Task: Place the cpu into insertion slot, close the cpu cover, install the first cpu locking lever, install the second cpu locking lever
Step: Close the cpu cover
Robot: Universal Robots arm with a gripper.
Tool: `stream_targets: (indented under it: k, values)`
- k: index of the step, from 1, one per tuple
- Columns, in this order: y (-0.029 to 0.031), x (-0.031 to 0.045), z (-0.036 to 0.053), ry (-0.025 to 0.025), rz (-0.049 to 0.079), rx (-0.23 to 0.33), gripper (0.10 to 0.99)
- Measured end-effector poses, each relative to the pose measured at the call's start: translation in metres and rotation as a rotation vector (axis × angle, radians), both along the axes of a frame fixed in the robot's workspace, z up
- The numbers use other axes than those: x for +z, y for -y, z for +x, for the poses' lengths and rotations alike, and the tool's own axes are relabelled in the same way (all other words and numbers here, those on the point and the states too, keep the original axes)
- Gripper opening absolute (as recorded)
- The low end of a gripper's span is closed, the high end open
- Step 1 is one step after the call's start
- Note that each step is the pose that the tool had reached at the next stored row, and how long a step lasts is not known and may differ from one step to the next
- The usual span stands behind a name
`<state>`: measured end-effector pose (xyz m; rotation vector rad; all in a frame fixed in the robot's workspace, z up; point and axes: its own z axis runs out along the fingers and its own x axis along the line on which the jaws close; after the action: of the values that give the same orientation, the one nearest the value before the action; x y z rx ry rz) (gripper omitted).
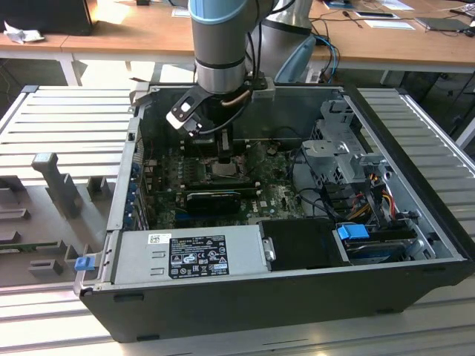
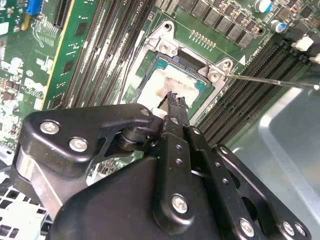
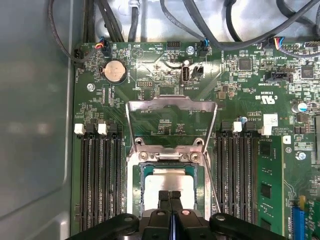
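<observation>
the cpu [image 3: 172, 179] lies flat in the insertion slot [image 3: 142, 175], near the middle of the green board [image 3: 235, 90], between two banks of long black memory slots [image 3: 97, 175]. its top is a pale silver-beige square, and in the second wrist view it is smeared with whitish paste and a brownish streak. the gripper [image 3: 170, 196] stands right over it, its two black fingers pressed together with nothing between them; whether the tips touch the chip i cannot tell. the cpu cover [image 3: 170, 103], a thin metal frame with a large square window, stands swung open at the slot's edge toward the coin cell [image 3: 115, 71]. a thin wire lever [image 3: 213, 192] slants beside the slot.
</observation>
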<state>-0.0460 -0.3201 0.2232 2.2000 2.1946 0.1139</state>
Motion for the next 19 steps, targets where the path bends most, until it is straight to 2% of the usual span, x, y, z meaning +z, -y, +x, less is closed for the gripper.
stream_targets:
  k: [1,10,19]
  values:
    - [0.0000,0.0028,0.0000,0.0000,0.000,0.000,0.106]
    - [-0.0001,0.0055,0.0011,-0.0005,0.000,0.000,0.106]
    - [0.0000,0.0087,0.0125,-0.0046,0.000,0.000,0.106]
